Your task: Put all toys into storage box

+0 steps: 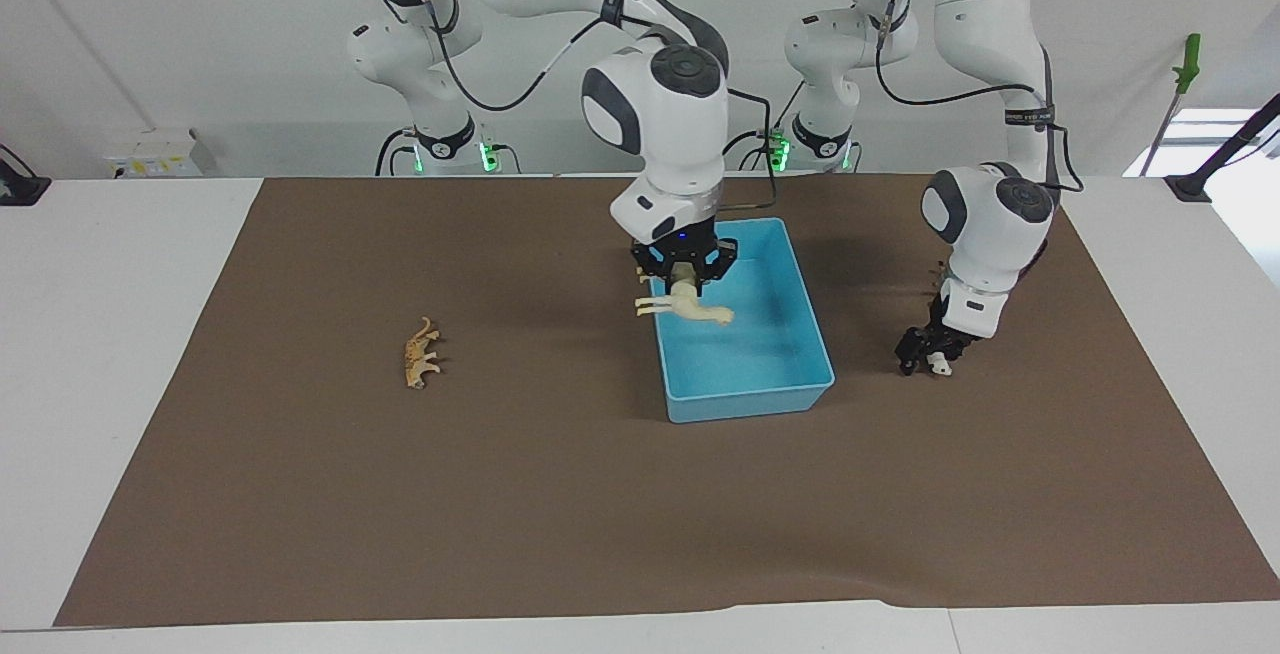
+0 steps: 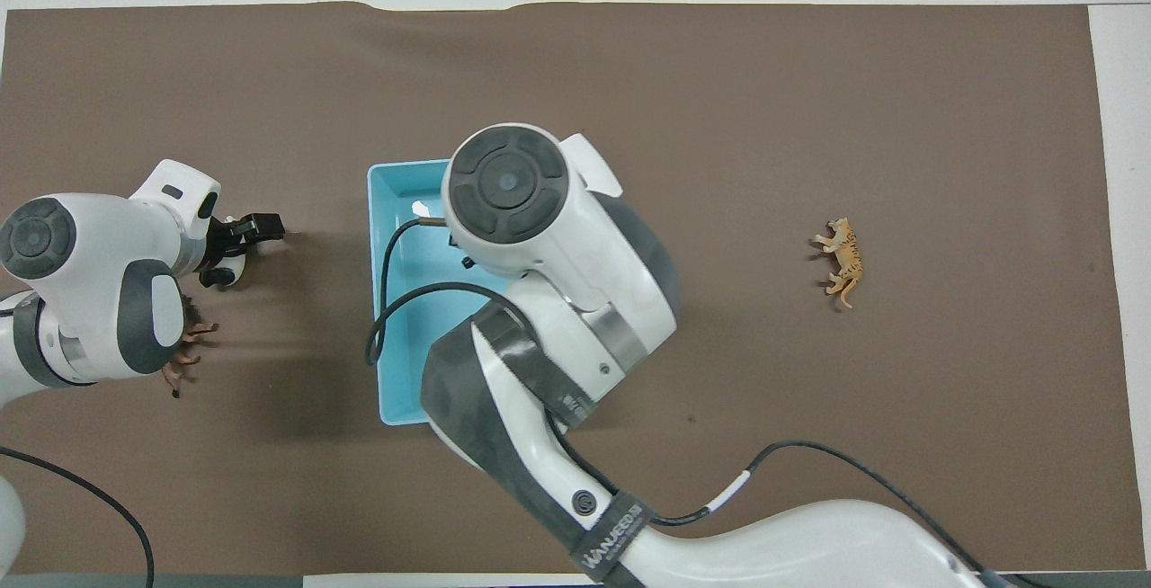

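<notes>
- Right hand (image 1: pixel 686 274): clenched on the cream horse (image 1: pixel 687 308), which hangs over the storage box (image 1: pixel 790 254) at the wall toward the right arm's end of the desk (image 1: pixel 140 264). Risk: part of the horse overhangs that wall; a release here could catch the rim and tip the toy out onto the brown mat (image 1: pixel 600 494).
- Left hand (image 1: pixel 928 352): low at the panda (image 1: pixel 940 362), toward the left arm's end, fingers spread as wide as they go around or beside it; I cannot tell whether they touch it. Risk: closing off-centre could squirt the small, rounded toy sideways.
- Brown figurine (image 2: pixel 184 356): on the mat, nearer to the robots than the panda, partly under the left arm. Risk: the arm's sweep could knock it.
- Spotted cat (image 1: pixel 421 354): alone on the mat, well apart from the box, toward the right arm's end. Risk: little at present; it simply awaits collection.
- Storage box: no toy rests inside yet. Risk: a nudge from a low hand could shift it.
</notes>
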Controlling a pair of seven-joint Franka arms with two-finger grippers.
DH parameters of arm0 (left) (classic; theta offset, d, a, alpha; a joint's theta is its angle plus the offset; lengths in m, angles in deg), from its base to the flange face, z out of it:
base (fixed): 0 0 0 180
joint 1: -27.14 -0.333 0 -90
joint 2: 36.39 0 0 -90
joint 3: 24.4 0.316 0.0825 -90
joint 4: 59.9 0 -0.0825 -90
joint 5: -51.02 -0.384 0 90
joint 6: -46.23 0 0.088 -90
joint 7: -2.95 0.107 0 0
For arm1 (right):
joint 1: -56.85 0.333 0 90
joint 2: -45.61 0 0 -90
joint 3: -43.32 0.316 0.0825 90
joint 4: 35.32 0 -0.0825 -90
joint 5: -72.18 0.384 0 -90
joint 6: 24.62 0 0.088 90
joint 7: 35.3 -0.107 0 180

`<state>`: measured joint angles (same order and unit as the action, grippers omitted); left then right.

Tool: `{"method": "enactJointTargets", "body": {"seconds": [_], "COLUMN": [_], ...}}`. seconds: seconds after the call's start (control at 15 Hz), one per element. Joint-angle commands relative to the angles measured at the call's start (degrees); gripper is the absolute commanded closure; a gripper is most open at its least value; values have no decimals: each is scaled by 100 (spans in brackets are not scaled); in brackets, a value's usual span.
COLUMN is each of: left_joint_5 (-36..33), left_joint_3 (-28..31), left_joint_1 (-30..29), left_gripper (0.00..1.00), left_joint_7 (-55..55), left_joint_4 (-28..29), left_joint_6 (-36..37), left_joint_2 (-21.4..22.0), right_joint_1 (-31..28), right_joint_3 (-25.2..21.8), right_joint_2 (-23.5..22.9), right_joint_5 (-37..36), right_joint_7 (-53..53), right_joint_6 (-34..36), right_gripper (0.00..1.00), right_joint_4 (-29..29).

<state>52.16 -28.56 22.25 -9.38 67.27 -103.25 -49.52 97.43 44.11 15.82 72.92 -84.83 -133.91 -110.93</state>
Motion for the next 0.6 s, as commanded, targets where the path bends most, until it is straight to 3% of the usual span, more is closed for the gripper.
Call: {"method": "enactJointTargets", "body": {"seconds": [0.0,0.27,0.33,0.4,0.53], "left_joint_5": [0,-9,-9,-9,-9], "left_joint_3": [-15,-15,-15,-15,-15], "left_joint_1": [-29,-55,-55,-73,-81], "left_gripper": [5,76,95,100,100], "left_joint_7": [3,20,20,12,-6], "left_joint_4": [53,53,53,53,0], "left_joint_6": [-73,-64,-55,-55,-55], "left_joint_2": [4,12,12,12,4], "right_joint_1": [308,450,459,450,433], "right_joint_3": [-61,-52,-52,-61,-70], "right_joint_2": [-553,-589,-580,-580,-598], "right_joint_5": [-48,-171,-189,-180,-198], "right_joint_7": [-293,-636,-803,-917,-1059], "right_joint_6": [-276,-559,-550,-515,-244], "right_gripper": [100,100,1,0,0], "right_joint_4": [381,152,161,196,257]}}
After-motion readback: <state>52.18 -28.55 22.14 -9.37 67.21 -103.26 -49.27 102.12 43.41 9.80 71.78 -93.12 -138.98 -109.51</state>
